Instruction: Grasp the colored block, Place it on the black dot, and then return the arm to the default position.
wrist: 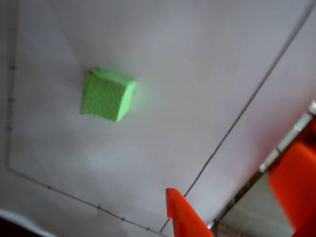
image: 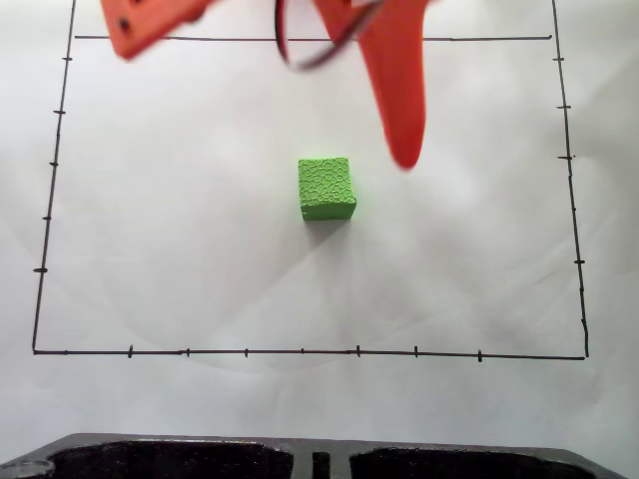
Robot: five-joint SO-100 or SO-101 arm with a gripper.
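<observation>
Plainly risky: green cube (image: 326, 188) resting free on white paper just below-left of the orange fingers' (image: 404, 150) tapered tip, spread wide open, so a misjudged descent could nudge it aside, black dot unseen.

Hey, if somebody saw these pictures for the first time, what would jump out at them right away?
First the bright green block, sitting alone near the middle of the white paper inside the hand-drawn black border. Next the orange arm coming in from the top edge of the fixed view, its pointed finger hanging just up and to the right of the block without touching it. In the wrist view the block lies upper left, well away from the orange fingertip at the bottom.
</observation>
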